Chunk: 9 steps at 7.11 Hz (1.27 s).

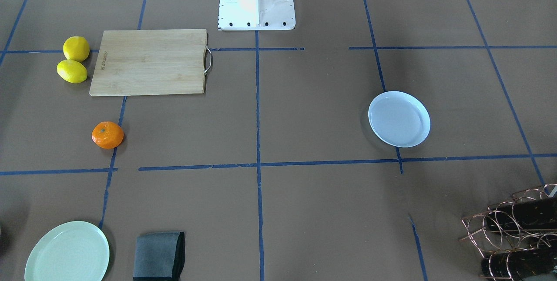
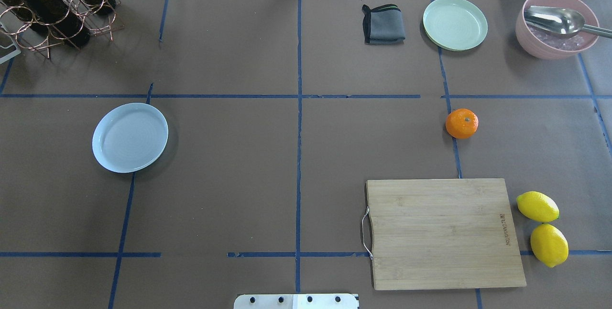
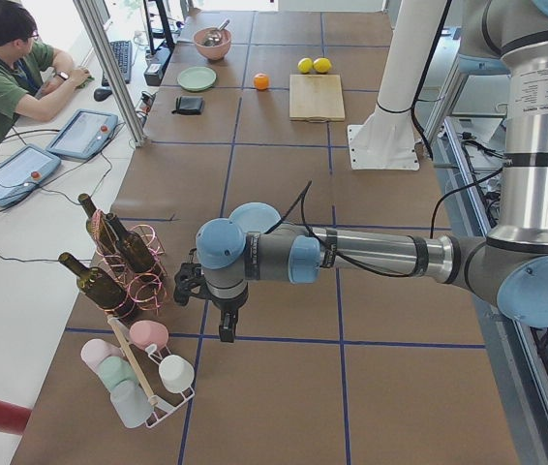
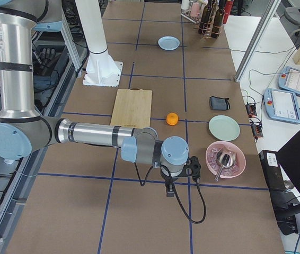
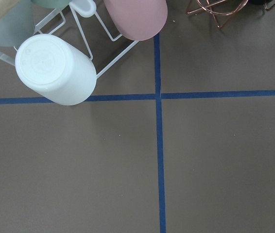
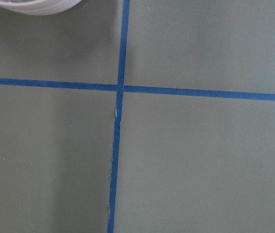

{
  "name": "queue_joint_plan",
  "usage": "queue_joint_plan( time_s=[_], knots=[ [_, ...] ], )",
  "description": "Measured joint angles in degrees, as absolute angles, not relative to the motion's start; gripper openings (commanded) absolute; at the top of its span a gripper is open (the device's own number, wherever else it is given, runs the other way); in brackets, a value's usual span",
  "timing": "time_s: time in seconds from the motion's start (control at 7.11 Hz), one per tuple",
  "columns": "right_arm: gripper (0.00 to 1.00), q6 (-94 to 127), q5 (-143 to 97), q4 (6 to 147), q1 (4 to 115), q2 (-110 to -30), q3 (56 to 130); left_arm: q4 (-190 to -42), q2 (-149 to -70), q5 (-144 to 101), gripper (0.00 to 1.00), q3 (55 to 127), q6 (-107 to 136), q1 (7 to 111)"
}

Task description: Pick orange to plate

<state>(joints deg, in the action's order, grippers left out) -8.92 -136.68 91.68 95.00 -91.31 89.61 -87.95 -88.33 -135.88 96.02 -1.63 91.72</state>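
The orange (image 1: 107, 135) (image 2: 462, 123) rests alone on the brown table, beyond the cutting board, on the robot's right half. Far across, on the left half, lies the pale bluish-white plate (image 1: 399, 118) (image 2: 130, 137) with nothing in it. Neither gripper shows in the overhead or front views. My left gripper (image 3: 224, 327) hangs over the table's left end near a cup rack, well past the plate. Over the right end, next to a pink bowl, hangs my right gripper (image 4: 169, 189). Whether either is open or shut, I cannot tell. Both wrist views show only table and blue tape.
A bamboo cutting board (image 2: 444, 233) lies near the robot base, with two lemons (image 2: 542, 227) at its right. A grey cloth (image 2: 383, 24), a pale green plate (image 2: 455, 23) and a pink bowl with a spoon (image 2: 557, 24) line the far edge. A bottle rack (image 2: 52, 3) stands far left.
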Motion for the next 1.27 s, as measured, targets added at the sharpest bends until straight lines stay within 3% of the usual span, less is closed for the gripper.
queue_joint_plan(
  time_s=[1.27],
  knots=[
    [1.0, -4.3, -141.0, 91.5, 91.9, -87.2, 92.9, -99.0, -91.7, -141.5, 1.0, 95.4, -1.0, 85.5]
  ],
)
